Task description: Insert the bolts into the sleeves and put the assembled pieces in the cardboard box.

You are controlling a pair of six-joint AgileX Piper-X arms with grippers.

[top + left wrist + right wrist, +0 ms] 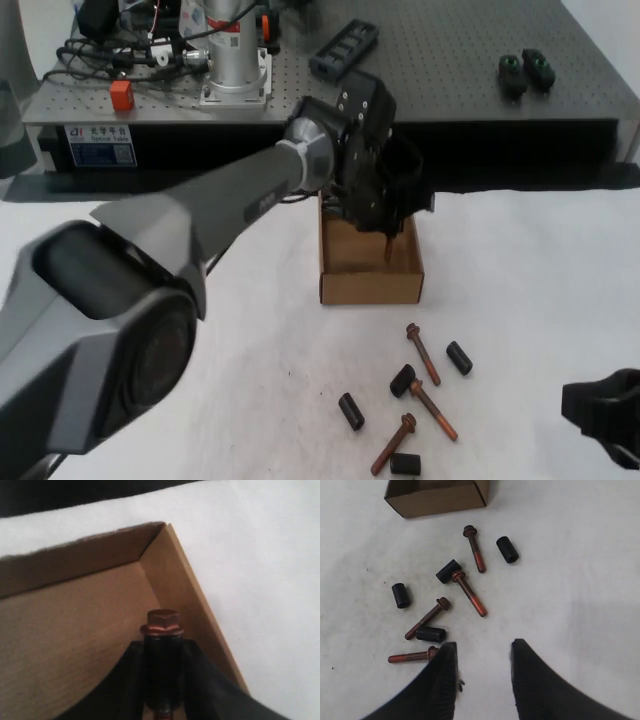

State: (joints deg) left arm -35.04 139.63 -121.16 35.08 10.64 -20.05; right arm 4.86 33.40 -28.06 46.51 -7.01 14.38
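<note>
Currently the left pincer (pixel 162 647) grips one assembled piece (pixel 162 629) over the cardboard box (pixel 192 597); four bolts (pixel 468 592), four sleeves (pixel 507 549) lie loose by the spread right pincer (pixel 482 662).

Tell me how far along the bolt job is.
Done: one bolt sits in its sleeve. In hand: the left gripper holds that pair over the cardboard box, not released. Left: four loose bolts and four sleeves on the cloth by the open right gripper.

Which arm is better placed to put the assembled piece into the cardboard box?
Left. The left tool is shut on the assembled piece over the cardboard box; the right tool hangs open above loose bolts.
</note>
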